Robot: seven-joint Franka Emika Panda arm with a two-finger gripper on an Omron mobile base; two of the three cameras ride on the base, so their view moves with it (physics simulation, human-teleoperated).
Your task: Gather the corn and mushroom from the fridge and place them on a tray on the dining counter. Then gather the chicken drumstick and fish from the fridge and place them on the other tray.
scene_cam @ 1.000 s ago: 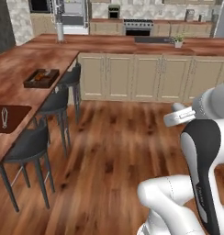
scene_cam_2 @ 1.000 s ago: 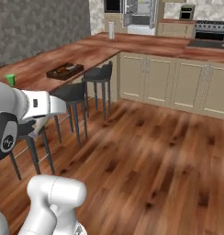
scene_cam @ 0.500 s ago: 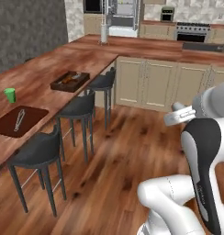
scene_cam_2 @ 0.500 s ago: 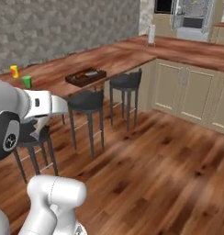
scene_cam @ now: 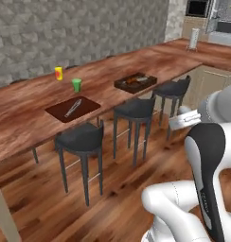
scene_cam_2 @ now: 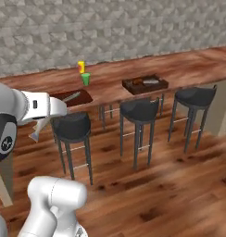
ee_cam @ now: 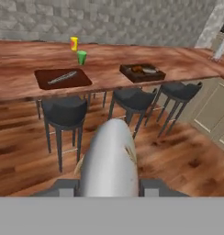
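Observation:
My gripper (ee_cam: pixel 110 187) is shut on the fish (ee_cam: pixel 109 156), a long silver body that sticks out ahead between the finger tips. In the right base view the fish (scene_cam_2: pixel 40 129) hangs under the white hand at the left. Ahead on the wooden dining counter (scene_cam: pixel 22 118) lie two trays. A flat brown tray (ee_cam: pixel 62 78) at the left carries one slim pale thing I cannot identify. A darker rimmed tray (ee_cam: pixel 142 72) to its right holds small items, orange-brown and grey. The gripper is well short of the counter, above the floor. Corn, mushroom and chicken drumstick cannot be made out.
Three dark stools (scene_cam: pixel 82 137) (scene_cam: pixel 135 109) (scene_cam: pixel 173 89) stand along the counter's front. A yellow cup (scene_cam: pixel 58 73) and a green cup (scene_cam: pixel 76 84) sit behind the flat tray. A stone wall backs the counter; cream cabinets (ee_cam: pixel 210 114) are at the right.
The whole picture has swung as the base turned left; the dining counter, stools and trays now face me. The fish stays in the gripper.

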